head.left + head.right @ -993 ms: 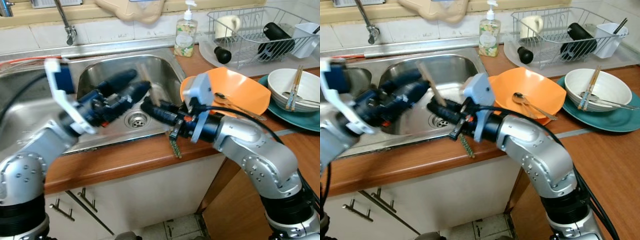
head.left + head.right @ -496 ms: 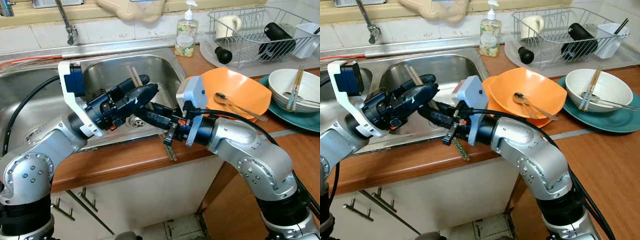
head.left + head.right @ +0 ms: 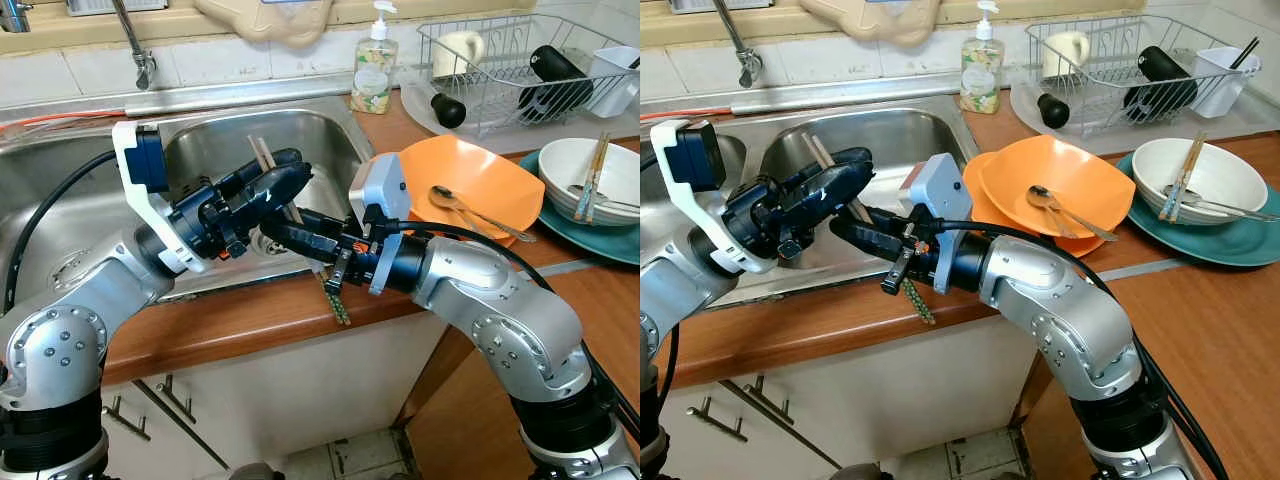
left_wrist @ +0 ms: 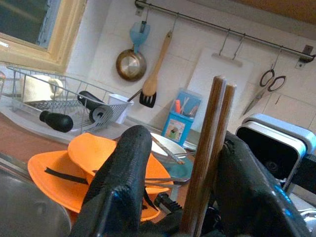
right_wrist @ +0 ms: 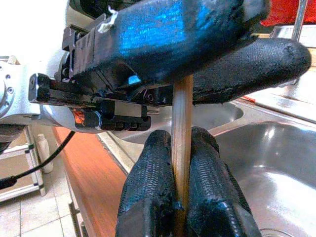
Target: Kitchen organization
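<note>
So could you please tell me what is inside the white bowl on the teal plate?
In the white bowl on the teal plate, wooden chopsticks lean against the rim beside a metal utensil. The bowl's near wall hides its bottom, so other contents cannot be judged.

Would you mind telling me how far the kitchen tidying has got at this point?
Done: mug and bottle sit in the dish rack. In hand: the right gripper pinches a pair of wooden chopsticks above the sink, between the left gripper fingers. Left: the orange plates, spoon and white bowl.
</note>
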{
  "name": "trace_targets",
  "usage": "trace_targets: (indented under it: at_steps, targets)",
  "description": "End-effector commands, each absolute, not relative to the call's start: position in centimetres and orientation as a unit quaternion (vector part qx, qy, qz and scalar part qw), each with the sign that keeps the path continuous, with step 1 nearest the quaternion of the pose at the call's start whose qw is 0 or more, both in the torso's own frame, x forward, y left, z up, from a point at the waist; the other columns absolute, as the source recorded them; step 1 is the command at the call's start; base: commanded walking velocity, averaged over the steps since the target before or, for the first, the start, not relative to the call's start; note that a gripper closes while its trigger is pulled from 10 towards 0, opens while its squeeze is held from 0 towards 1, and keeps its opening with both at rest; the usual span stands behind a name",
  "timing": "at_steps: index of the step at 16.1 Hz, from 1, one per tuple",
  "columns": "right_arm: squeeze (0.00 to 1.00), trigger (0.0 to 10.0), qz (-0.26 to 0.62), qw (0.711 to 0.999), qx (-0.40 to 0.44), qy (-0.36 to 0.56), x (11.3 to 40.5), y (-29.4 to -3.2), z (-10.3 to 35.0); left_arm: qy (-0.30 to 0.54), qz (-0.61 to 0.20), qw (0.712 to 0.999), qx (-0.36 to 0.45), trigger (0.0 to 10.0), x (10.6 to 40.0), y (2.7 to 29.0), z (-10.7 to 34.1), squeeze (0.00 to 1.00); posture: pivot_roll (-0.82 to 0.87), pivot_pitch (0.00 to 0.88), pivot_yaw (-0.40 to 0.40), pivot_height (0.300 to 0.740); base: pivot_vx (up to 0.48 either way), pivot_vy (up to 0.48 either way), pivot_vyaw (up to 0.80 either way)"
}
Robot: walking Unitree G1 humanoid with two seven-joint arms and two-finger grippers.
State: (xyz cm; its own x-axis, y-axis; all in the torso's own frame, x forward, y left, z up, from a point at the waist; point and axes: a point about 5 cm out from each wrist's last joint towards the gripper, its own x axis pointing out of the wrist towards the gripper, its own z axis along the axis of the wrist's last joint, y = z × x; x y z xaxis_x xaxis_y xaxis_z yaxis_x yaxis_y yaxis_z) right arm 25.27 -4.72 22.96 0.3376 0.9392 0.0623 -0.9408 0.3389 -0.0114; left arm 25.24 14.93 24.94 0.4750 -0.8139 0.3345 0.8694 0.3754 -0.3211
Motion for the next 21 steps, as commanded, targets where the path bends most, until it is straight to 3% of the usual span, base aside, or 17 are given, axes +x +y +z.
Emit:
trace_targets:
  at_steps: [1,16,17,18,19,20,21]
  targets:
    - [0.00,0.0,0.584,0.811,0.008,-0.037,25.26,-4.54,23.49,-0.070,-0.505,0.830,-0.225,0.0,25.17,14.97,25.32,0.00,0.05,0.000,0.047,0.740,0.000,0.000,0.00]
    - [0.00,0.0,0.579,0.814,-0.002,-0.039,25.44,-4.62,23.45,-0.067,-0.500,0.834,-0.223,0.0,25.42,15.05,25.09,0.00,0.05,0.000,0.051,0.740,0.000,0.000,0.00]
    - [0.00,0.5,0.578,0.815,-0.003,-0.040,25.47,-4.63,23.47,-0.067,-0.500,0.834,-0.223,0.0,25.48,15.04,25.09,0.00,0.05,0.000,0.051,0.740,0.000,0.000,0.00]
    - [0.00,2.4,0.576,0.817,-0.005,-0.042,25.52,-4.64,23.49,-0.068,-0.500,0.834,-0.222,0.0,25.54,15.04,25.10,0.00,0.04,0.000,0.055,0.740,0.000,0.000,0.00]
    - [0.00,8.7,0.570,0.820,-0.011,-0.045,25.63,-4.66,23.54,-0.068,-0.500,0.834,-0.222,0.0,25.59,15.05,25.12,0.00,0.04,0.000,0.055,0.740,0.000,0.000,0.00]
    - [0.00,10.0,0.564,0.824,-0.015,-0.046,25.78,-4.68,23.56,-0.069,-0.500,0.835,-0.221,0.0,25.65,15.04,25.17,0.00,0.04,0.000,0.055,0.740,0.000,0.000,0.00]
    - [0.00,10.0,0.558,0.828,-0.018,-0.046,25.93,-4.70,23.55,-0.071,-0.499,0.835,-0.221,0.0,25.75,15.05,25.26,0.00,0.04,0.000,0.060,0.740,0.000,0.000,0.00]
